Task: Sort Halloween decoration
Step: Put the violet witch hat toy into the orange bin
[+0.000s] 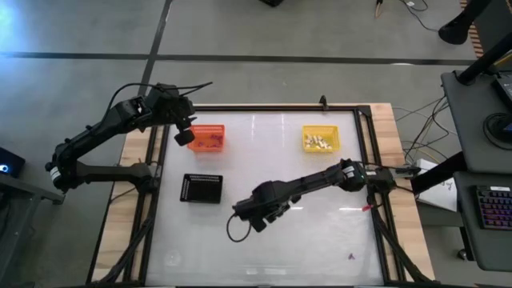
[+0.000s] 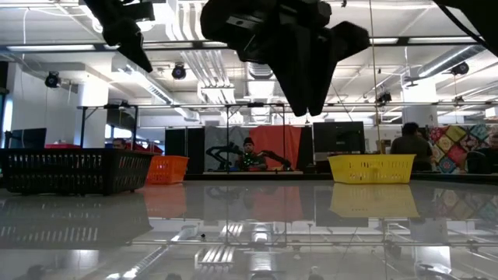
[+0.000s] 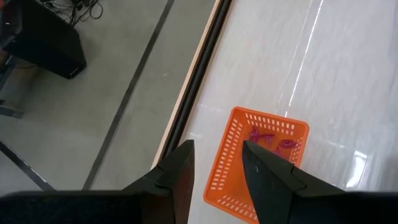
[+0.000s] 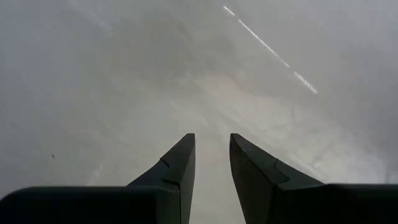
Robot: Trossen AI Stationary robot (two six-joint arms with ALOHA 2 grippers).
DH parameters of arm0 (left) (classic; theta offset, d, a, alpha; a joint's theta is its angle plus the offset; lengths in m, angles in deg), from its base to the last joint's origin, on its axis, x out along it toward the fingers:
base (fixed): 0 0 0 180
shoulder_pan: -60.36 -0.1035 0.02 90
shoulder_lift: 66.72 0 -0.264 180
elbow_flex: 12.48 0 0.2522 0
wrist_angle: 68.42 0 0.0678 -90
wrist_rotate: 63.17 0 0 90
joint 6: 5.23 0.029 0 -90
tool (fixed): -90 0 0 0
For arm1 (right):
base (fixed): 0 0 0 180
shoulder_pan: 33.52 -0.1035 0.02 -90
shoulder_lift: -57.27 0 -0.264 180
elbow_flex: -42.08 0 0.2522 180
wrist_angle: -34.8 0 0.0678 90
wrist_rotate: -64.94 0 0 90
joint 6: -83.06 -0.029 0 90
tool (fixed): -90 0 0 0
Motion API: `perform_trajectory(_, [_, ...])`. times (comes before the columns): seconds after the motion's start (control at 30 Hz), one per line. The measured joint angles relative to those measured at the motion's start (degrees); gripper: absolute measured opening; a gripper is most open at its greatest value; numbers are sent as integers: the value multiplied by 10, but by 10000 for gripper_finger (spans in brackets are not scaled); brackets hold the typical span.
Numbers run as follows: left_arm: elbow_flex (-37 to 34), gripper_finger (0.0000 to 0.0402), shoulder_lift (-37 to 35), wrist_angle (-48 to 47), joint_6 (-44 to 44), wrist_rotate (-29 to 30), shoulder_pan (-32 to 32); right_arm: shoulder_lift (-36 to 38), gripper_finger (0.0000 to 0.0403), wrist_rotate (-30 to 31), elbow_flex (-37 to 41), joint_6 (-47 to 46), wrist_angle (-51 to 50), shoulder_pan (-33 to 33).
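From above, the left arm reaches from the table's left edge toward the far side, and the left gripper [image 1: 183,134] hangs at the left rim of the orange basket [image 1: 210,138]. The right arm stretches from the right edge to the middle of the glossy white table [image 1: 320,240], with the right gripper [image 1: 258,225] low near the centre. A black tray [image 1: 201,188] lies left of it, a yellow basket [image 1: 321,138] stands at the far right, and one dark trinket [image 1: 350,257] lies alone near the front right corner.

At table height, both baskets and the tray stand in a row, and people sit behind them in a large hall with ceiling pipes.

Past the left wrist, the fingers [image 3: 177,171] stand apart and hold nothing; below them the orange basket contains purple trinkets [image 3: 268,138]. Grey floor lies beside the table.

Past the right wrist, the fingers [image 4: 180,165] have a narrow gap, empty, above bare table.
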Motion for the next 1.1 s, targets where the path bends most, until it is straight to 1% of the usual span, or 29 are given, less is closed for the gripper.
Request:
perform_trajectory(0.13, [0, 118, 0, -5, 4, 0, 0, 0, 91, 0, 0, -38, 0, -14])
perform_trajectory(0.4, [0, 118, 0, -24, 1, 0, 0, 3, 91, 9, 11, -47, 0, -38])
perform_trajectory(0.47, [0, 118, 0, -29, -6, 0, 0, 13, 91, 12, 24, -50, 1, -49])
perform_trajectory(0.67, [0, 118, 0, -36, -21, 0, 0, 59, 91, 21, 79, -109, -1, -97])
perform_trajectory(0.87, [0, 118, 0, -37, -25, 0, 0, 123, 91, 21, 166, -206, 1, -157])
perform_trajectory(1.0, [0, 118, 0, -38, -36, 0, 0, 176, 91, 19, 245, -325, 5, -199])
perform_trajectory(1.1, [0, 118, 0, -38, -41, 0, 0, 217, 91, 14, 303, -397, 41, -231])
